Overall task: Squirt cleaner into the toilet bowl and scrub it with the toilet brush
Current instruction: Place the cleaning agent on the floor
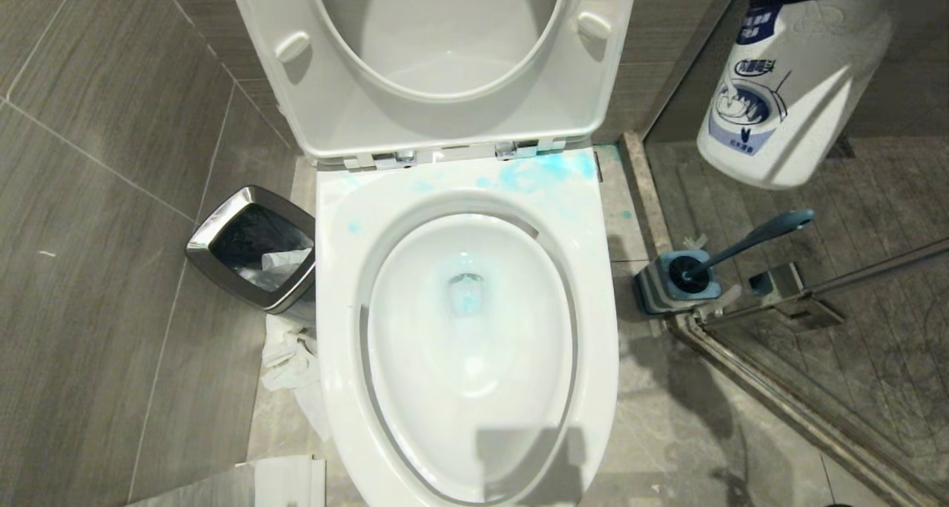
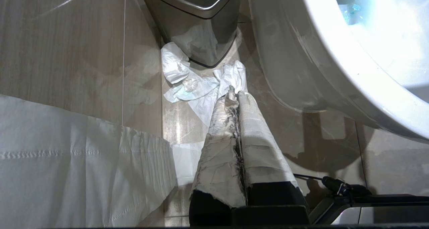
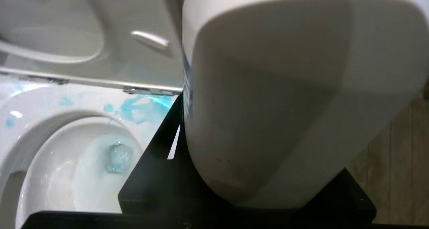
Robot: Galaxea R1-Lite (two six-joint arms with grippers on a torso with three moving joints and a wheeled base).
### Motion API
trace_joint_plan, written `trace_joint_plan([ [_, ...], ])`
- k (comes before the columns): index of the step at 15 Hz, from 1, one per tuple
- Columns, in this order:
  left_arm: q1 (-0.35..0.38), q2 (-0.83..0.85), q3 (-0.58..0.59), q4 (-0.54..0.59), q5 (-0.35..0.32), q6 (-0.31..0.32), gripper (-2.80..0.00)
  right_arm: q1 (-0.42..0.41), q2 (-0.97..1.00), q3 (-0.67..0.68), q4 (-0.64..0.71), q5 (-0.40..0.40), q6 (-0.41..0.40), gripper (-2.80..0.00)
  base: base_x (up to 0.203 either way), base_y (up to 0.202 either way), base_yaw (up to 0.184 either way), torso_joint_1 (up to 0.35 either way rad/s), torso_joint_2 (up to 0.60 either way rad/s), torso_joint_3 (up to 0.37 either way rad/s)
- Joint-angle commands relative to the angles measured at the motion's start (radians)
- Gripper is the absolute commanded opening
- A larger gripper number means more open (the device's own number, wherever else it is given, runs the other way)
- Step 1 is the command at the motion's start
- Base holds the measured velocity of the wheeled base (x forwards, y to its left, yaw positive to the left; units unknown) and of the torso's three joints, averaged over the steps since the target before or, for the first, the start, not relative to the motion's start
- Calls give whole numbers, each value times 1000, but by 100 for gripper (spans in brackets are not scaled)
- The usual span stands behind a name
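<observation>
The white toilet bowl (image 1: 337,307) stands open in the middle of the head view, seat and lid (image 1: 445,121) raised. Blue cleaner (image 1: 465,296) tints the water, and blue smears (image 1: 545,172) mark the back of the rim. A white cleaner bottle (image 1: 793,99) with a blue label hangs in the air at the upper right, above the floor beside the bowl. My right gripper (image 3: 254,162) is shut on that cleaner bottle (image 3: 295,98), black fingers (image 3: 157,148) against its sides. The blue toilet brush (image 1: 749,244) stands in its holder (image 1: 667,285) right of the bowl. My left gripper (image 2: 234,93) is shut and empty, low beside the bowl.
A steel trash bin (image 1: 252,259) stands left of the bowl, with crumpled tissue (image 1: 293,359) on the floor beside it. A glass shower door with a metal frame (image 1: 801,403) runs along the right, just behind the brush holder. Grey tile walls close in at the left and the back.
</observation>
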Motion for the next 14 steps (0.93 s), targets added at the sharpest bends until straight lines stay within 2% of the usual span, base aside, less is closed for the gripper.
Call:
trace_joint_plan([
  [1, 0, 1, 0, 0, 0, 0, -280, -57, -42, 72, 0, 0, 46, -280, 0, 0, 0, 0, 0, 0],
  [3, 0, 1, 0, 0, 0, -2, -280, -58, -65, 194, -54, 3, 46, -280, 0, 0, 0, 0, 0, 0],
  [7, 0, 1, 0, 0, 0, 0, -280, -60, -81, 467, -295, 5, 19, -280, 0, 0, 0, 0, 0, 0],
  [9, 0, 1, 0, 0, 0, 0, -280, -61, -69, 557, -398, 6, -7, -280, 0, 0, 0, 0, 0, 0],
  [12, 0, 1, 0, 0, 0, 0, -280, -63, -48, 707, -599, 3, -52, -280, 0, 0, 0, 0, 0, 0],
  [14, 0, 1, 0, 0, 0, 0, -280, -79, -20, 821, -798, 3, -86, -280, 0, 0, 0, 0, 0, 0],
])
